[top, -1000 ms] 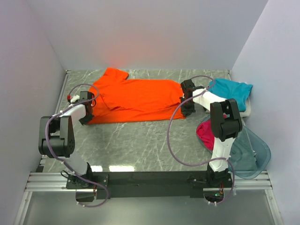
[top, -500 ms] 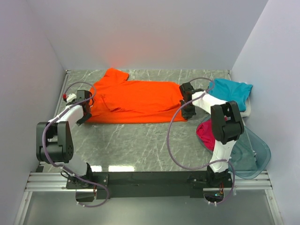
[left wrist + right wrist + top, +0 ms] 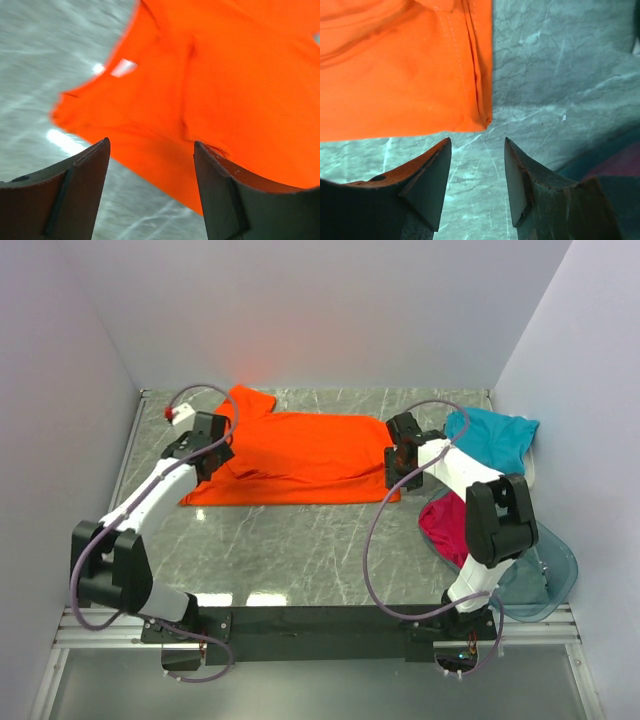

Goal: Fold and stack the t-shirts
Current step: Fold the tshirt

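Jaws parted and empty on both arms: left jaws over collar end of orange tee [image 3: 290, 455], right jaws at its hem corner. It lies flat on table [image 3: 300, 550], seemingly part-folded. Teal tee [image 3: 495, 435] heaped far right; magenta tee [image 3: 438, 525] partly in tub [image 3: 545, 575]. Nothing stacked yet.

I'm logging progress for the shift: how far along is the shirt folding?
Early. Done: the orange t-shirt lies flat on the table, seemingly folded once lengthwise. In hand: nothing; the left hand and right hand hover open at its two ends. Left: finishing that fold, then the teal t-shirt and magenta t-shirt at the right; no stack shows.
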`<action>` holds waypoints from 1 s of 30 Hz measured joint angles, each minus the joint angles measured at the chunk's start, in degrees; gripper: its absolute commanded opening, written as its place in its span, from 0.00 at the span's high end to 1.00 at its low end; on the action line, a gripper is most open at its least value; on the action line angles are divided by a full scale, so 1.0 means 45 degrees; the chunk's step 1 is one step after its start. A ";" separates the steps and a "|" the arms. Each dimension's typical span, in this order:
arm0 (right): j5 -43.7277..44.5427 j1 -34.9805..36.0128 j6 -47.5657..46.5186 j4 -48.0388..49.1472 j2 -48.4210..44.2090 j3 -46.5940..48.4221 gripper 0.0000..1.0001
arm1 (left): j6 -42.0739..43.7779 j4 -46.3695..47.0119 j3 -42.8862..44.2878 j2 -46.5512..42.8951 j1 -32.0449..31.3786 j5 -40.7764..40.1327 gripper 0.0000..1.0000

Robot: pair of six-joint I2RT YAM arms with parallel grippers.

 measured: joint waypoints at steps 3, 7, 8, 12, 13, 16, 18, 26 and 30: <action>0.0015 0.0000 0.0010 0.0000 -0.0321 -0.0005 0.46 | -0.0141 0.0423 0.0151 0.0840 -0.0447 0.0627 0.32; 0.0005 0.0034 0.0005 0.0029 -0.0495 -0.0053 0.46 | -0.0267 0.1151 0.0151 0.2336 -0.0515 0.1846 0.35; -0.0010 0.0044 0.0005 0.0039 -0.0500 -0.0107 0.46 | -0.0282 0.1253 0.0146 0.2589 -0.0515 0.2006 0.36; -0.0073 0.0112 0.0005 0.0097 -0.0525 -0.0491 0.46 | -0.0282 0.1710 0.0165 0.3502 -0.0515 0.2633 0.40; -0.0092 0.0126 0.0005 0.0097 -0.0525 -0.0559 0.46 | -0.0277 0.1802 0.0219 0.3687 -0.0515 0.2749 0.40; -0.0170 0.0199 0.0010 0.0083 -0.0554 -0.0690 0.46 | -0.0189 0.2030 0.0597 0.4299 -0.0515 0.2919 0.41; -0.0209 0.0243 0.0010 0.0102 -0.0680 -0.0733 0.46 | -0.0185 0.2103 0.0918 0.4677 -0.0515 0.2963 0.41; -0.0321 0.0287 0.0010 0.0117 -0.1341 -0.0923 0.46 | -0.0083 0.2288 0.1486 0.5741 -0.0515 0.2987 0.58; -0.0330 0.0287 0.0015 0.0170 -0.1360 -0.1137 0.46 | -0.0039 0.2268 0.1506 0.5799 -0.0515 0.2939 0.80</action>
